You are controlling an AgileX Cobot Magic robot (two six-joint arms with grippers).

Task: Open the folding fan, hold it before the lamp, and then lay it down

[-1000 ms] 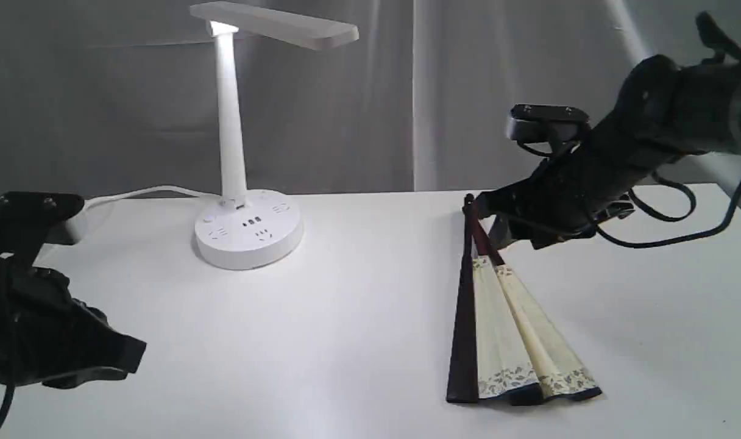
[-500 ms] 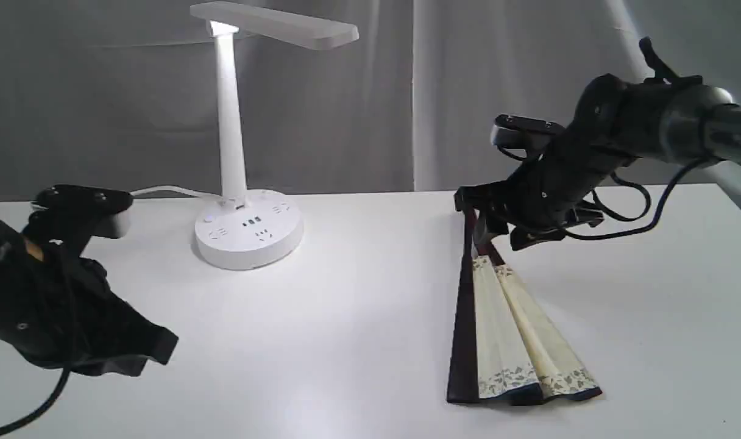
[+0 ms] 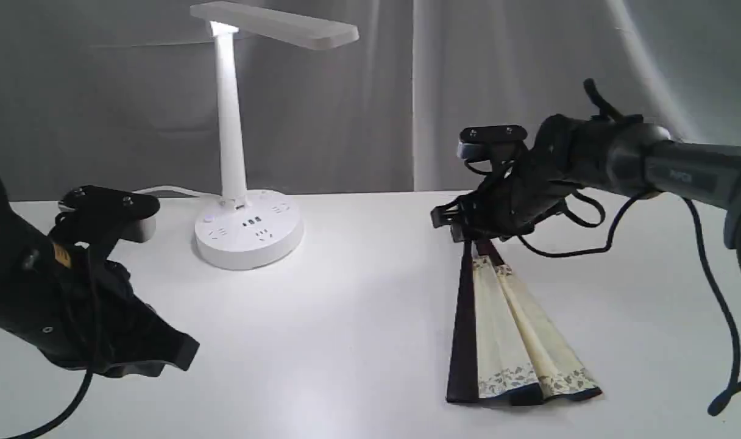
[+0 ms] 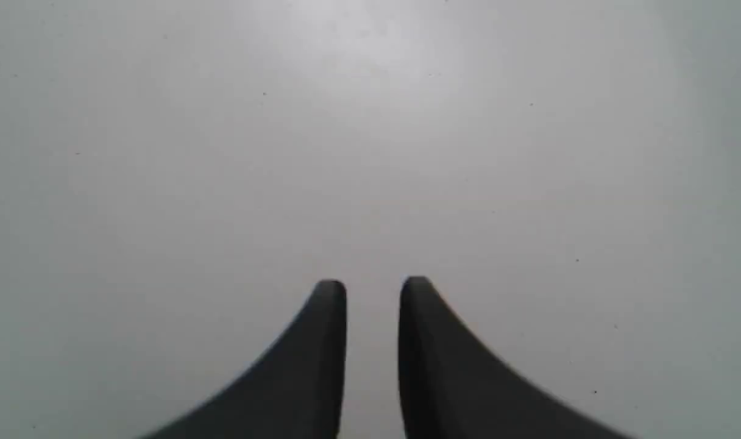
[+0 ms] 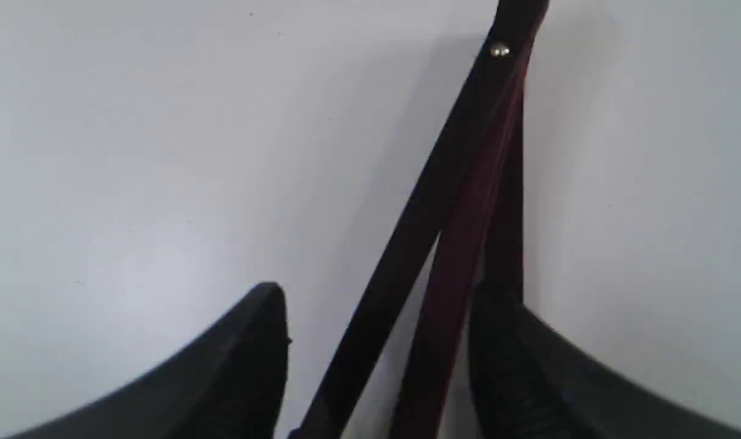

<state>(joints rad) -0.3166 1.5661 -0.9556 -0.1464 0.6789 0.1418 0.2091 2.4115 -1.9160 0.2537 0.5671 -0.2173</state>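
Note:
The folding fan (image 3: 504, 329) lies partly spread on the white table (image 3: 346, 341), right of centre, with a few cream pleats showing between dark guards. Its rib end points to the back. My right gripper (image 3: 453, 225) sits low over that rib end. In the right wrist view its jaws (image 5: 379, 299) stand open astride the dark ribs (image 5: 437, 183); neither finger (image 5: 498, 341) touches a rib yet. The lit white lamp (image 3: 230, 122) stands at the back left. My left gripper (image 3: 184, 353) hovers at the front left, fingers (image 4: 331, 341) a narrow gap apart around nothing.
The lamp's round base (image 3: 248, 235) carries sockets, and its white cord (image 3: 163, 191) trails off to the left behind my left arm. A grey curtain hangs behind the table. The right arm's black cables (image 3: 590, 244) hang over the table's back right.
My right gripper has come leftward and down over the fan's rib end. My left arm has shifted to the right, toward the middle. The fan has not moved.

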